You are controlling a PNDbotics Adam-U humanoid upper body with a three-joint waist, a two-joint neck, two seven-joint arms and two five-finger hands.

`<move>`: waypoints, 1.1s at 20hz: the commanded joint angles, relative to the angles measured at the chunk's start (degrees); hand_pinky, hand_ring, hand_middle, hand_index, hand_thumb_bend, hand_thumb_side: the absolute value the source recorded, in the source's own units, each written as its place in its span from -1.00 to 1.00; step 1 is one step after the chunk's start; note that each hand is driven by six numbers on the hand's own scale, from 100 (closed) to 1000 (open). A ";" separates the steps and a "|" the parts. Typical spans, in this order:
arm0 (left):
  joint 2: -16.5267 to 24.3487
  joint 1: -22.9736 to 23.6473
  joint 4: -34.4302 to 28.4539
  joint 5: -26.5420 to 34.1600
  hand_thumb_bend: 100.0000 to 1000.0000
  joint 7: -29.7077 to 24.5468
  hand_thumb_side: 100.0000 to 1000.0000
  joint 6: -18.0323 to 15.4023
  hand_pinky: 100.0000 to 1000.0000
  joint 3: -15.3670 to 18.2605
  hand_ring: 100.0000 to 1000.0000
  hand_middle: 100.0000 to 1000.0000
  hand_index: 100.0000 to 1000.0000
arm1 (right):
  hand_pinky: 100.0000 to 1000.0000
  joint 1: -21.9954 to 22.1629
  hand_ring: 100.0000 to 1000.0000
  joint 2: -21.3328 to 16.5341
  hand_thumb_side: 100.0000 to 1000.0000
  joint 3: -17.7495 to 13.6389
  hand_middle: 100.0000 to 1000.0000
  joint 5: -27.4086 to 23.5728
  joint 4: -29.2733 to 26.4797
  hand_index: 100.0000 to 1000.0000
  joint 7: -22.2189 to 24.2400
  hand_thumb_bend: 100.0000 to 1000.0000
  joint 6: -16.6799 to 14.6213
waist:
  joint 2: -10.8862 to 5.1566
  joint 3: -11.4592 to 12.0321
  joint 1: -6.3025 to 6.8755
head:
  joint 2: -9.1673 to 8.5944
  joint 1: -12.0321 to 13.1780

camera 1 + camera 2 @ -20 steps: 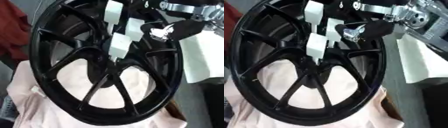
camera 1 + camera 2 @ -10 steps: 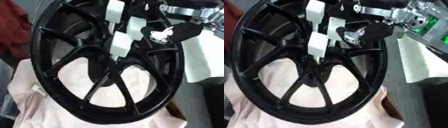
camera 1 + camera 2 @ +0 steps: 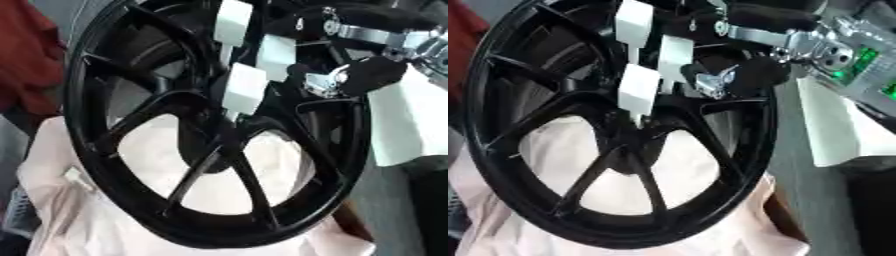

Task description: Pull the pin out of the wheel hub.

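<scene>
The right eye view shows green lights on the right arm's wrist, beyond the wheel hub's (image 3: 210,130) rim; the left eye view cuts them off. The right hand (image 3: 741,75) reaches in from the upper right across the hub's spokes, black and silvery fingers (image 3: 640,87) extended toward the centre; whether they pinch the pin I cannot tell; the hub stands tilted on a pale cloth (image 3: 61,210).

pale pink cloth (image 3: 61,210) | grey floor (image 3: 811,200) | white surface (image 3: 407,125)

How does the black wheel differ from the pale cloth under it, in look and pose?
The wheel is black, rigid and spoked, with open gaps between its spokes; the cloth is pale pinkish, soft and creased. The wheel stands tilted on its edge, while the cloth lies draped beneath and behind it, showing through the gaps. They touch at the wheel's lower rim.
</scene>
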 commanded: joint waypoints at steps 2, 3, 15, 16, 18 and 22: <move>0.17 -0.11 -1.16 0.24 -0.95 0.13 0.52 -0.05 0.22 0.28 0.14 0.01 0.58 | 0.74 -0.33 0.93 -1.08 0.35 -0.77 0.75 0.12 -0.36 0.93 -1.16 -1.00 0.58 | -0.73 0.01 0.29 | -0.43 0.18; 0.17 -0.06 -1.16 0.23 -0.95 0.14 0.52 -0.05 0.22 0.30 0.14 0.01 0.58 | 0.74 -0.35 0.93 -1.05 0.34 -0.88 0.74 -0.13 -0.36 0.94 -1.42 -1.00 0.81 | -0.68 0.01 0.27 | -0.46 0.18; 0.35 -0.25 -1.16 -0.08 -0.96 0.17 0.51 -0.19 0.22 0.40 0.14 0.01 0.58 | 0.74 -0.13 0.93 -0.76 0.46 -0.99 0.69 -0.98 -0.36 0.95 -0.79 -1.00 2.00 | -0.21 0.22 0.14 | -0.16 0.35; 0.34 -0.26 -1.16 -0.07 -0.96 0.17 0.51 -0.21 0.22 0.41 0.14 0.01 0.58 | 0.74 -0.10 0.93 -0.74 0.46 -0.99 0.69 -0.85 -0.36 0.95 -0.66 -1.00 2.09 | -0.17 0.23 0.13 | -0.16 0.37; 0.36 -0.27 -1.16 -0.07 -0.96 0.16 0.51 -0.26 0.22 0.42 0.14 0.01 0.58 | 0.74 -0.06 0.93 -0.69 0.46 -1.01 0.69 -0.56 -0.36 0.94 -0.41 -1.00 2.26 | -0.12 0.24 0.09 | -0.08 0.37; 0.41 -0.18 -1.16 -0.12 -0.96 0.17 0.51 -0.35 0.22 0.43 0.14 0.01 0.58 | 0.76 0.17 0.94 -0.65 0.45 -1.01 0.66 0.60 -0.36 0.93 0.00 -1.00 2.86 | -0.09 0.24 -0.06 | 0.03 0.47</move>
